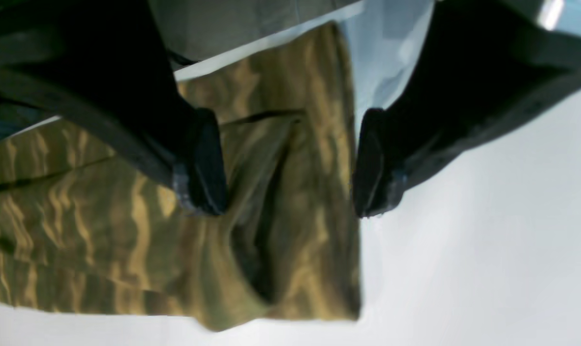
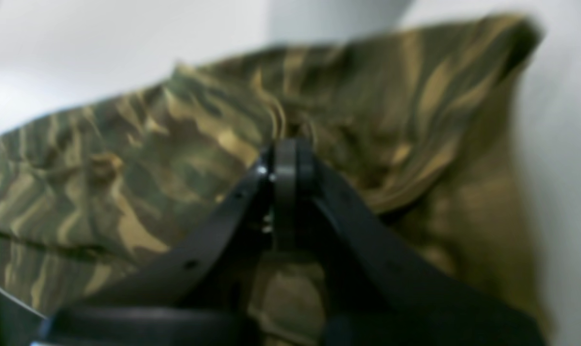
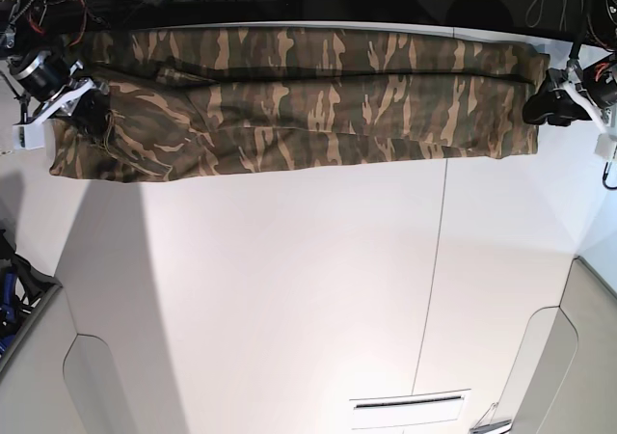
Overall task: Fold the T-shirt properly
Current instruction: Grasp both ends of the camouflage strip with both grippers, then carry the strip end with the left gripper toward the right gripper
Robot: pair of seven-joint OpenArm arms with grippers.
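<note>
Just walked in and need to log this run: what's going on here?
A two-armed robot is folding a camouflage T-shirt, which lies as a long folded band across the far side of the white table. The right gripper is shut, pinching cloth at one end. The left gripper is open above the other end, holding nothing.

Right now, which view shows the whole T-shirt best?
Base view: the T-shirt lies as a long folded band across the table's far edge, both ends visible. Left wrist shows only one end under open jaws; right wrist is a blurred close-up of bunched cloth.
</note>
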